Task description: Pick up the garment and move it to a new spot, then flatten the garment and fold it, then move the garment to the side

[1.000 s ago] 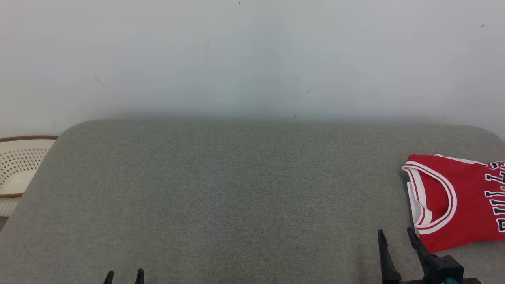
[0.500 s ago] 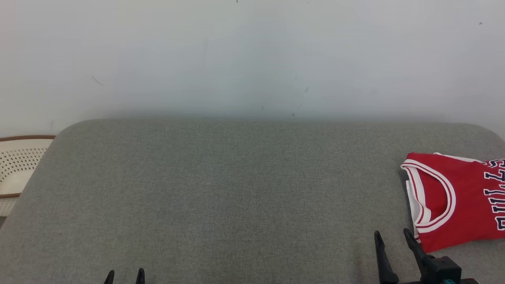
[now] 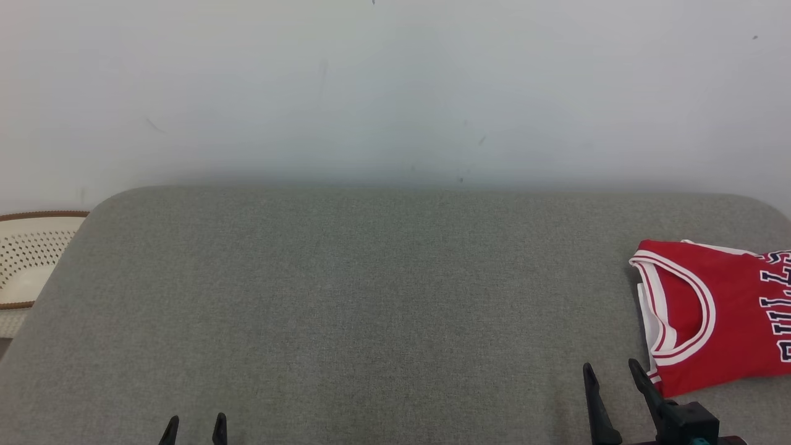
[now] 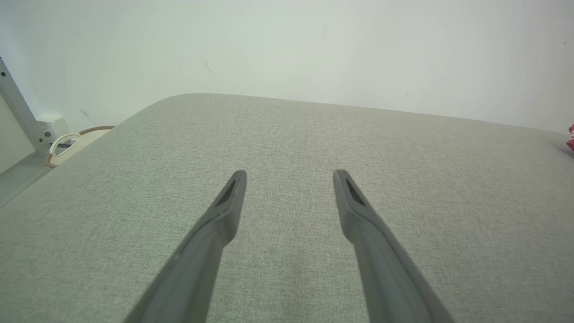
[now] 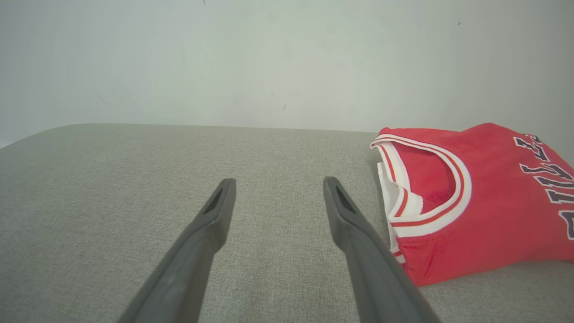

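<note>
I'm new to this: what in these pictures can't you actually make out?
- Jersey: the head view's right edge cuts off its right part and the lettering; its top layer hides the folds beneath.
- Basket: the head view's left edge and the cushion hide most of it.
- Left gripper: the head view's bottom edge cuts it off below the fingertips.

Jersey (image 3: 732,290) cut by right edge, lettering incomplete; basket (image 3: 31,259) cut by left edge.
</note>
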Available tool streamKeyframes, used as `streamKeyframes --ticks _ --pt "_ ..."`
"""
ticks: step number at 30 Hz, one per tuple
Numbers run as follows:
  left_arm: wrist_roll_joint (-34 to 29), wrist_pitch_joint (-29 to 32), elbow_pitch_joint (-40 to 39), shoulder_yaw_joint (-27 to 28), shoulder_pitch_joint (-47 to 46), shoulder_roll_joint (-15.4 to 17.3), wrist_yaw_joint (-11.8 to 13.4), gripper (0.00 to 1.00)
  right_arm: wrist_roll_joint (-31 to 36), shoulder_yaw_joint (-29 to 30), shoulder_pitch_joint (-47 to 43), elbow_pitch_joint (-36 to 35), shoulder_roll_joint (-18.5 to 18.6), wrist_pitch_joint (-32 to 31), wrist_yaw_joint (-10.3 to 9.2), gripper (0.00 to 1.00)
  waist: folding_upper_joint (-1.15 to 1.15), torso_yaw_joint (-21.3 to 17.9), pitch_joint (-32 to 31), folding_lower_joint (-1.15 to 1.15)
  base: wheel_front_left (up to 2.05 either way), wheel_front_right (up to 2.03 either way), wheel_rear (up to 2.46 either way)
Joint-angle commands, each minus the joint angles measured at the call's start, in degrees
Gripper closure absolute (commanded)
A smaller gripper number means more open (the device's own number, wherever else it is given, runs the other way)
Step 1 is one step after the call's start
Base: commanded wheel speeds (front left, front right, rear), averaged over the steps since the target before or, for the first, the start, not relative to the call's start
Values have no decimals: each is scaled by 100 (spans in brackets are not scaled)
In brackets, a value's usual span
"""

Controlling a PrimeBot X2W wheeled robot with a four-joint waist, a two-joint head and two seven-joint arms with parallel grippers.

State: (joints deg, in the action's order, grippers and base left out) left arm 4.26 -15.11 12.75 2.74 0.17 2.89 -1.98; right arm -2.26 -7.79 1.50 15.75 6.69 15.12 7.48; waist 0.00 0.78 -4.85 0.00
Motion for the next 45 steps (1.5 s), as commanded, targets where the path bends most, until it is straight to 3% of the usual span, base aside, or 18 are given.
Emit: streamKeyframes --ticks 1,9,10,14,45 --pt "-15 -2 -27 -8 36 5 -26 0 -14 -13 -46 21 34 -2 0 0 0 0 5 0 0 0 0" --pt "75 -2 15 -51 93 4 -69 0 -21 -28 -101 55 64 -2 0 0 0 42 -40 0 0 0 0" --pt "69 2 19 -50 10 -2 -53 100 -5 -14 -13 56 36 0 0 100 0 39 -37 0 0 0 0" --pt "162 72 208 -22 54 -11 -59 100 -113 6 -68 212 2 -38 0 100 0 38 -33 0 0 0 0" --pt "3338 822 200 105 -263 -4 -244 100 -3368 544 191 94 -137 -819 1 100 0 10 97 0 0 0 0"
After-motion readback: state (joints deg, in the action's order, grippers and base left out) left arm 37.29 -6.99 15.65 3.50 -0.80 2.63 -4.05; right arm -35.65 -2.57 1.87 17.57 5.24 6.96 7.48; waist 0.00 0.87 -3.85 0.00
